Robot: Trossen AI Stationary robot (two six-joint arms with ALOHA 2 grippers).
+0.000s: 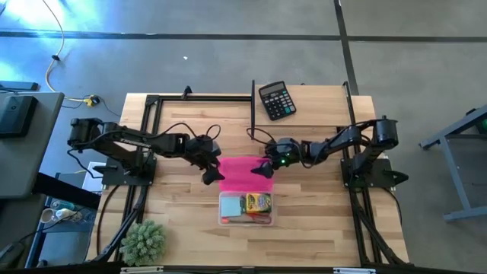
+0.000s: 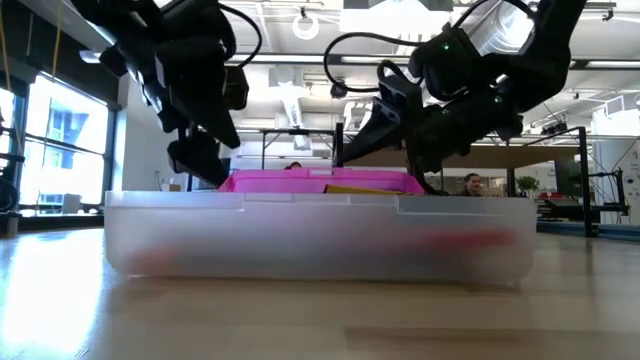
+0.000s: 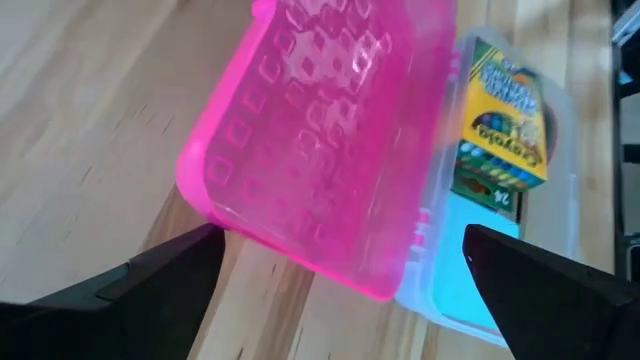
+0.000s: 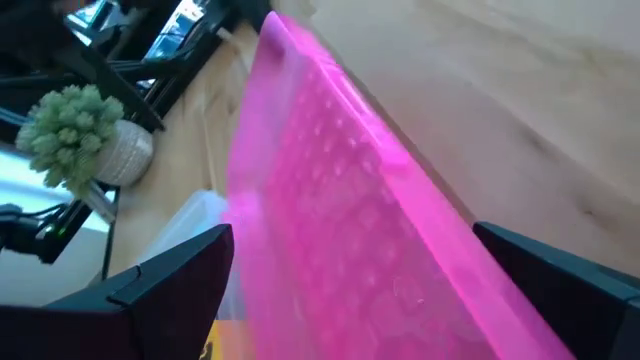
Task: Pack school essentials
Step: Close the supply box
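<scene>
Both jaws spread, flanking the pink lid; crayon box lies beyond.

The yellow-green crayon box in the clear case carries the brand name "Crayola" across its front, with the number "24" printed at one corner. Nothing can be read on the calculator.
</scene>
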